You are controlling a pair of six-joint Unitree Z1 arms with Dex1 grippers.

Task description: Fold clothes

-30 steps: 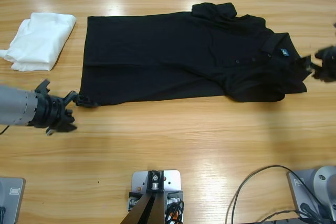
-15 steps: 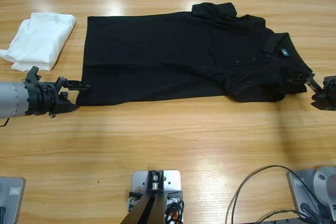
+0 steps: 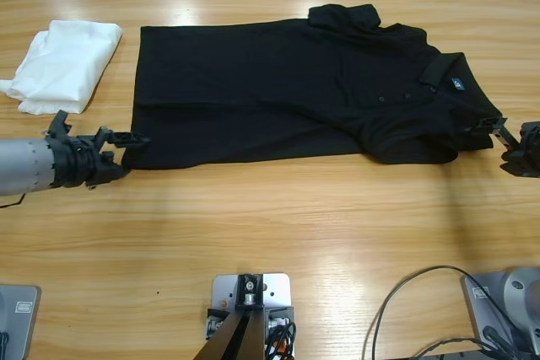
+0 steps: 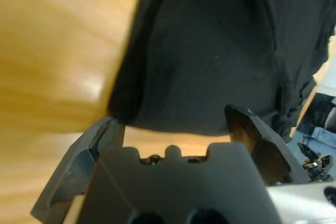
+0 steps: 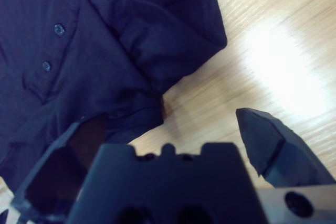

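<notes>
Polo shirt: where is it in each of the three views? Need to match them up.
High view: polo shirt lies flat across the table's upper middle, hem left, collar right.
Left wrist view: fills the upper centre and right, hem corner just ahead of the open left gripper.
Right wrist view: upper left, collar end, by the open right gripper.
Shared landmark: the buttoned placket, also in the right wrist view; not visible in the left wrist view.

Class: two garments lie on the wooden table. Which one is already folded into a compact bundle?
The white folded garment, bundled near the table's end; the black short-sleeved polo shirt lies spread flat.
</notes>
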